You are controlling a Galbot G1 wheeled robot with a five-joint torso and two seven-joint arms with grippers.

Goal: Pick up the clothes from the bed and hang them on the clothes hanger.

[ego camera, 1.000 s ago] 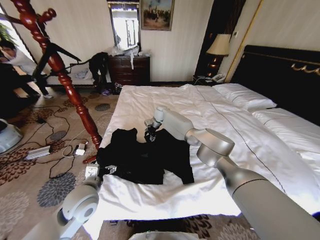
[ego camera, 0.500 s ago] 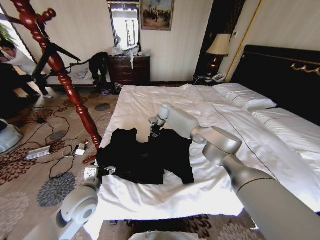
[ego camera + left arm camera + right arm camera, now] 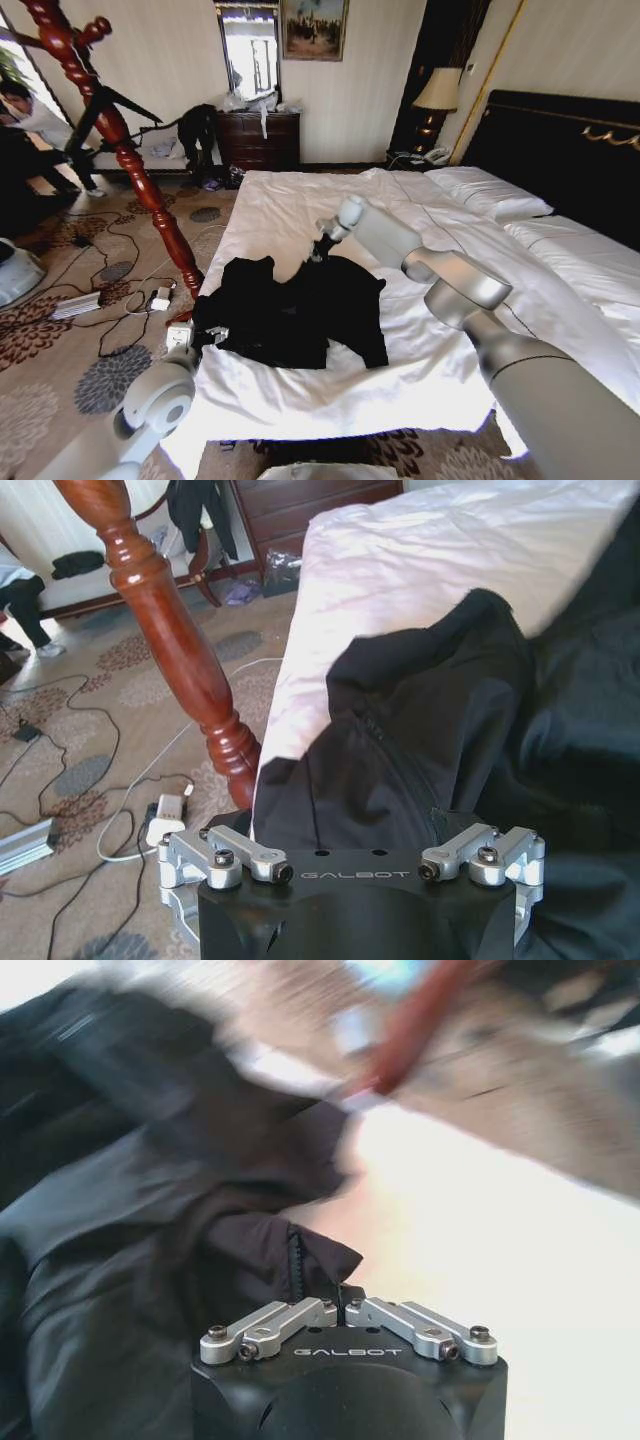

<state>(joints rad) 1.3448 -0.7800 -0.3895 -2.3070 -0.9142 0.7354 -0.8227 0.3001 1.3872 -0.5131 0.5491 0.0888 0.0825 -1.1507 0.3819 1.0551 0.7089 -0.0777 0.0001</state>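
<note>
The clothes (image 3: 295, 310) are a black garment spread on the bed (image 3: 450, 240) near its left edge. My right gripper (image 3: 321, 246) holds the garment's far edge, slightly raised off the white duvet. In the right wrist view that gripper (image 3: 343, 1308) is shut on a fold of the black fabric (image 3: 150, 1260). My left gripper (image 3: 197, 336) hovers at the garment's near-left corner by the bed's side. Its jaws stand open in the left wrist view (image 3: 350, 858), with the clothes (image 3: 450, 750) just ahead. The red-brown clothes hanger (image 3: 112, 130) stands on the carpet left of the bed, its pole (image 3: 170, 640) close by.
Cables, a power strip (image 3: 76, 305) and a charger (image 3: 160, 298) lie on the carpet around the stand's foot. A dark dresser (image 3: 258, 138) stands against the far wall. White pillows (image 3: 490, 195) and a black headboard (image 3: 560, 150) are at the right, with a lamp (image 3: 437, 93) behind.
My right gripper has moved mostly upward, drawing the garment's far edge with it. The left arm has shifted only slightly.
</note>
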